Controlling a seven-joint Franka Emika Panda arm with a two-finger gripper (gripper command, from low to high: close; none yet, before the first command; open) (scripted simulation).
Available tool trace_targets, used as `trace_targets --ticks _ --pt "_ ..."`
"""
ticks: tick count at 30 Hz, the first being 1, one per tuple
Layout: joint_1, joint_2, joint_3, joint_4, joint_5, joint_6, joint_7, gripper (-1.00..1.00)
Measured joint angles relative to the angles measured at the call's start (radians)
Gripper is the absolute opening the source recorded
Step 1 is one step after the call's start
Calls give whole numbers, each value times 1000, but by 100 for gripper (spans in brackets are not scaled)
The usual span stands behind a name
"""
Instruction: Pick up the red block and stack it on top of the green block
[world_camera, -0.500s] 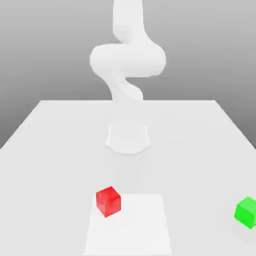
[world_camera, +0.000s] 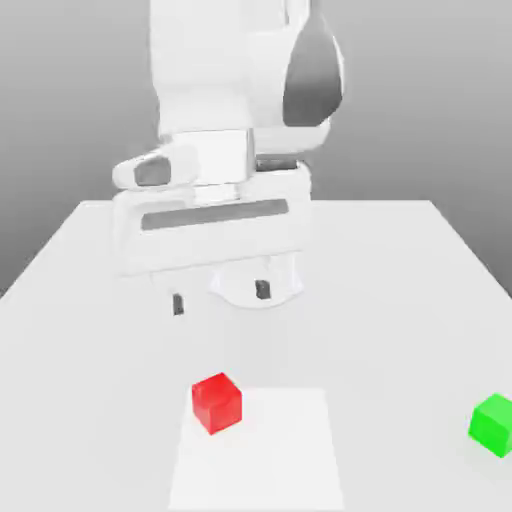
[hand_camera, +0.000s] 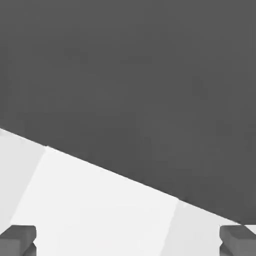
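In the exterior view, the white table (world_camera: 80, 300) ran from the left edge across to the right, and the arm's big white hand body (world_camera: 210, 225) hung over its middle-left part, blocking the sight of much of the round base (world_camera: 282, 285) behind it. Below that body the gripper (world_camera: 220, 297) pointed down with its two dark fingertips (world_camera: 178, 305) set wide apart and nothing between them; it held nothing. The tips stood well above the table surface and further back than the blocks.

Nearer the camera and a little right of the left fingertip, the red block (world_camera: 217, 403) sat on the table, on the left corner of a paler square patch (world_camera: 280, 450). Nothing lay between it and the gripper. Well apart from it, at the exterior view's right edge, the green block (world_camera: 493, 424) rested on the table, with bare table between the two cubes.

The hand view showed the table's pale patch (hand_camera: 95, 200) ending at a slanting far edge against a dark grey backdrop (hand_camera: 130, 65), with a grey fingertip (hand_camera: 19, 239) in each lower corner, as far apart as the picture's width. The exterior view gave both cubes and the arm's bulk
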Motion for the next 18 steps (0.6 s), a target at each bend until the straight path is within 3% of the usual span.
trace_targets --ticks 5,14,15,18 --pt "-12 179 -14 -82 -28 131 -117 0" --pt "-99 383 124 -56 173 297 -268 0" --pt "-118 404 147 -54 191 315 -280 -100" --pt "-118 404 147 -54 190 314 -280 -100"
